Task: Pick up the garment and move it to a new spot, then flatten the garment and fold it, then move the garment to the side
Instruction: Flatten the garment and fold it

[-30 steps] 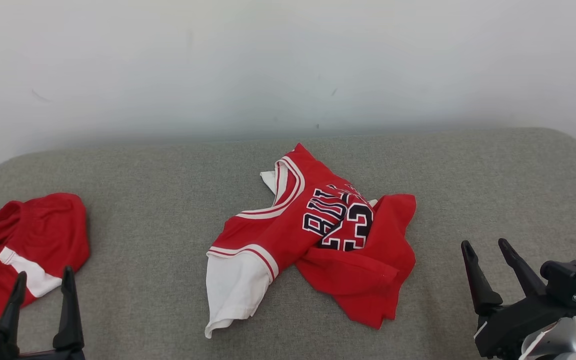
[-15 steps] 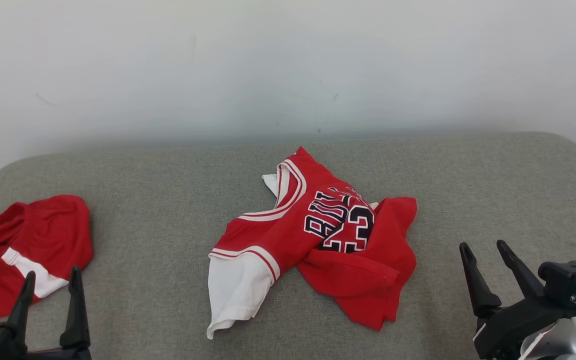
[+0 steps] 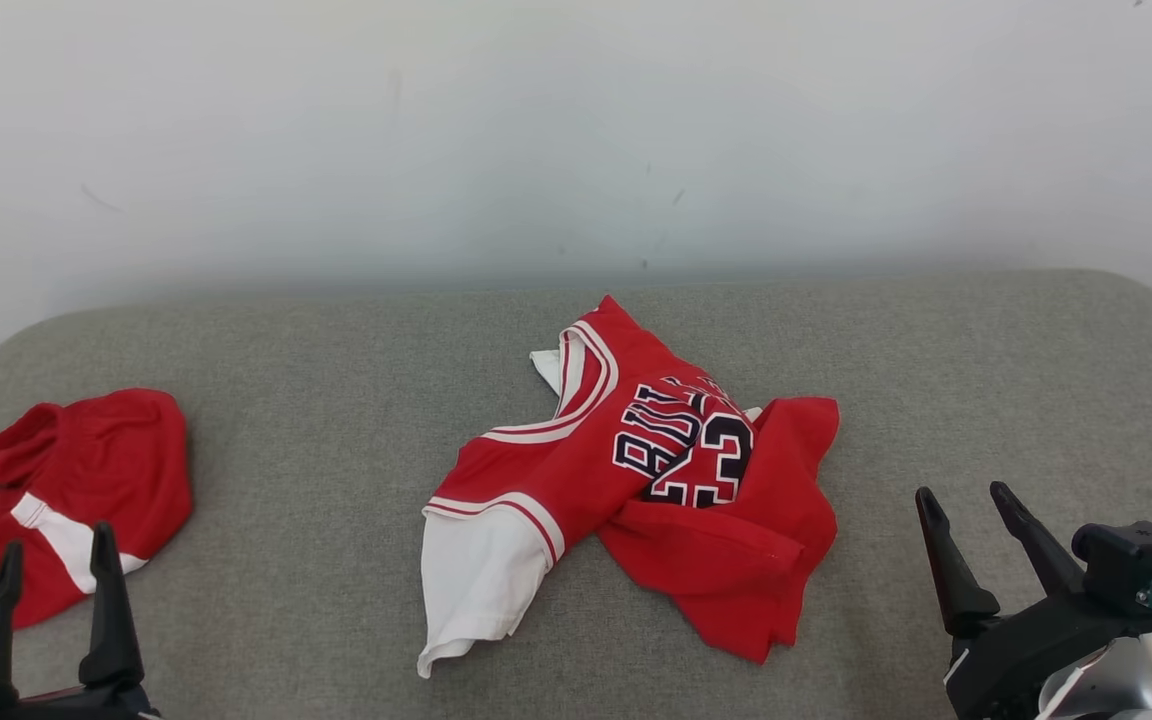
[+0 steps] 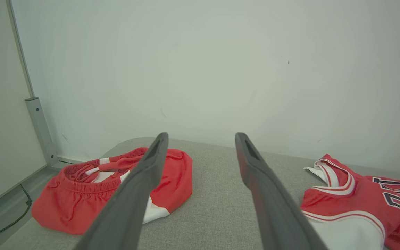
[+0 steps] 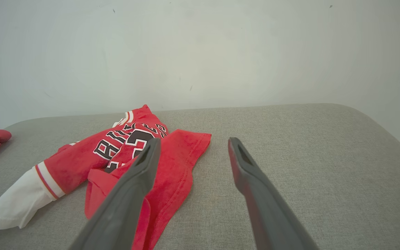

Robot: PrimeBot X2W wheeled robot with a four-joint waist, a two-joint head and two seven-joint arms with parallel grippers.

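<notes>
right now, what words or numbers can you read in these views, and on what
"23": on the red jersey, black digits edged white.
"BUL": above it on the same jersey; the remaining letters are lost in a fold.
The red shorts carry no readable text.

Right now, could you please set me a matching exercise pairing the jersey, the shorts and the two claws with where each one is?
1 jersey
2 shorts
3 left claw
4 right claw

a open, lower right of the head view
b crumpled in the middle of the grey cushion
c bunched at the cushion's left end
d open, lower left, by the shorts

Pairs: 1-b, 2-c, 3-d, 4-a
</notes>
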